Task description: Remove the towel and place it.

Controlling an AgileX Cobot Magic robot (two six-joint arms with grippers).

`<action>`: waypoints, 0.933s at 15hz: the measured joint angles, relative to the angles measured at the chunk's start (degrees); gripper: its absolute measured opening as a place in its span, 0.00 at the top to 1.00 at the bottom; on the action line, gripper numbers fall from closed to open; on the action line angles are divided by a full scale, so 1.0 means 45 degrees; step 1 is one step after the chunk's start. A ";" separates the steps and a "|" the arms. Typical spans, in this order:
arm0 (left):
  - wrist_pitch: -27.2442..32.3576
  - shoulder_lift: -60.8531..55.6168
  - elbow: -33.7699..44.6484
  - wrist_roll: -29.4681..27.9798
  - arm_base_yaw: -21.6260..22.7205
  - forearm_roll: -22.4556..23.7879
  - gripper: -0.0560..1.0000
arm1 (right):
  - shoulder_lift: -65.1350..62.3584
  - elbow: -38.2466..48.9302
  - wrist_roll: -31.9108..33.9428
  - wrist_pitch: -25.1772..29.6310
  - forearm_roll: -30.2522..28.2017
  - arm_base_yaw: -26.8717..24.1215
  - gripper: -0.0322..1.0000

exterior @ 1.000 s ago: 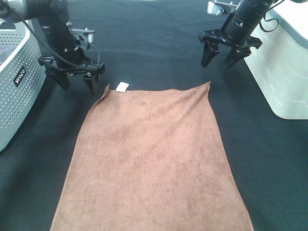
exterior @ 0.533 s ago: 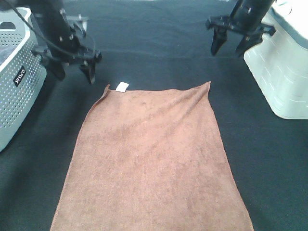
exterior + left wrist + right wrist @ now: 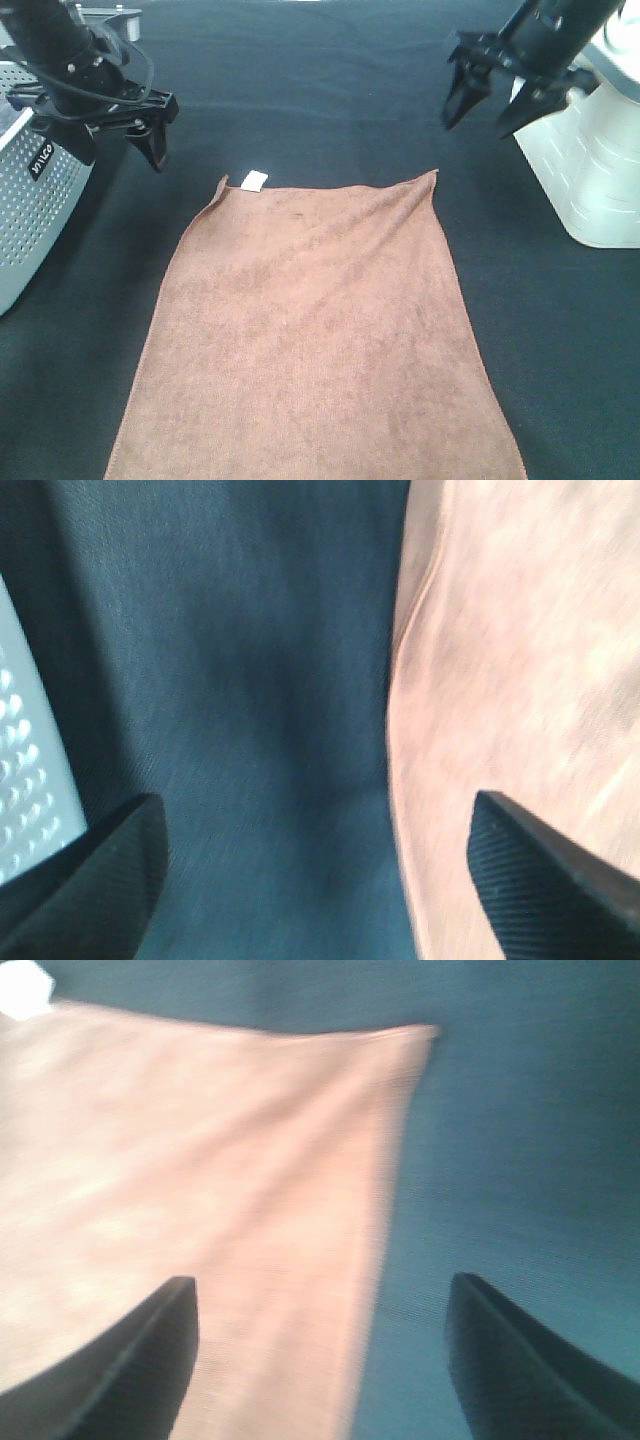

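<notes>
The brown plush towel point(image 3: 315, 330) lies flat on the black table cloth point(image 3: 320, 110), with its small white tag point(image 3: 254, 180) at the far short edge. My left gripper point(image 3: 118, 153) is open and empty, raised above the cloth, left of the towel's far left corner. My right gripper point(image 3: 480, 117) is open and empty, raised above the cloth beyond the far right corner. The left wrist view shows the towel's edge point(image 3: 520, 680) between open fingers point(image 3: 80, 880). The right wrist view shows the towel's corner point(image 3: 200, 1160) and tag point(image 3: 22, 988).
A grey perforated basket point(image 3: 30, 210) stands at the left edge, close to my left arm. A white bin point(image 3: 590, 170) stands at the right edge, right beside my right arm.
Both grippers have risen and moved outward from the towel's far corners, the left one toward the basket, the right one toward the white bin. The towel has not moved.
</notes>
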 joint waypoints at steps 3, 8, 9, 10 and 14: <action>-0.2597 0.0089 0.1324 0.1019 0.0064 -0.1413 0.23 | 0.0089 0.1311 -0.1910 -0.1655 0.1732 0.0000 0.31; -0.3807 0.1248 0.1490 0.3450 0.0675 -0.4138 0.23 | 0.1541 0.1477 -0.3234 -0.1986 0.3094 -0.0738 0.33; -0.3858 0.1451 0.1502 0.4011 0.0802 -0.4762 0.23 | 0.1884 0.1477 -0.3578 -0.1884 0.3641 -0.1057 0.33; -0.3998 0.1642 0.1502 0.4558 0.0904 -0.5373 0.23 | 0.2114 0.1477 -0.3985 -0.1770 0.4074 -0.1299 0.33; -0.4304 0.2661 0.1502 0.6544 0.0993 -0.7499 0.23 | 0.2674 0.1464 -0.5399 -0.1961 0.5258 -0.1528 0.33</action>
